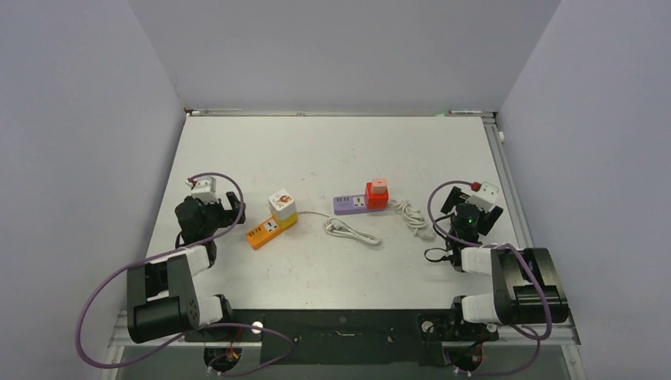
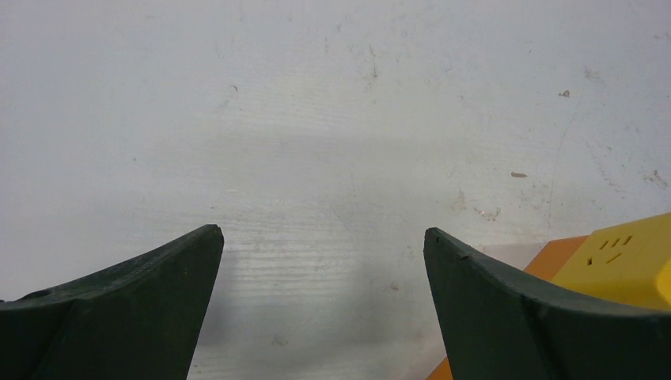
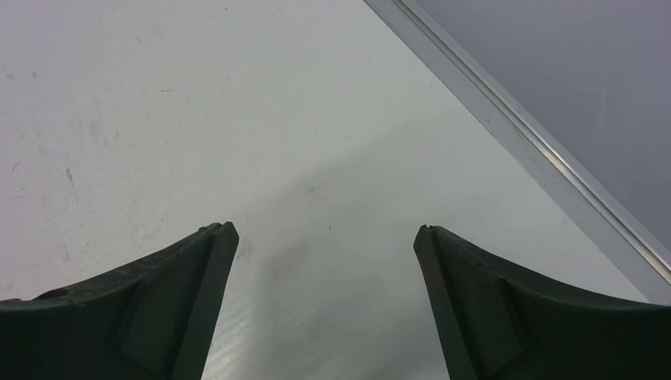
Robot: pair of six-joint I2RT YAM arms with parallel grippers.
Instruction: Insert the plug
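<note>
An orange and yellow power strip lies left of centre with a white cube adapter on its far end. Its white cable ends in a plug lying loose at mid-table. A purple and red power strip carries a red cube; its white cable lies coiled to the right. My left gripper is open and empty just left of the orange strip, whose yellow corner shows beside the right finger. My right gripper is open and empty over bare table right of the coil.
The white table is walled by grey panels on three sides. A metal rail runs along its right edge, close to my right gripper. Purple cables loop off both arms near the bases.
</note>
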